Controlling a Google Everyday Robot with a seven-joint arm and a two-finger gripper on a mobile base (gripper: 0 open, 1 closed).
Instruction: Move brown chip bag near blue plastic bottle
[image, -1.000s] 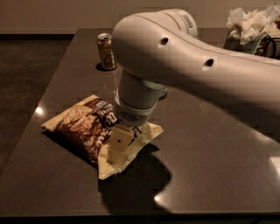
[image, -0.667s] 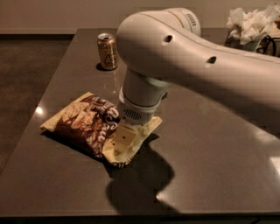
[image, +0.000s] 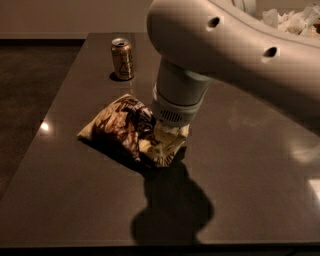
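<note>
Now pincer (image: 166, 139) on brown chip bag (image: 117, 127), nearer can (image: 122, 59).

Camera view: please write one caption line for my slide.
The gripper rests on the brown chip bag on a dark table; a gold can stands behind it.

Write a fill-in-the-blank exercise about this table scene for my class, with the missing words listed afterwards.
1. The crinkly brown-and-cream chip bag lies on the dark ___.
2. The gold-brown metal drink can stands ___, apart from the bag.
3. The claw, beneath the white robot arm, is down on the chip ___.
Missing words: table; upright; bag.
</note>
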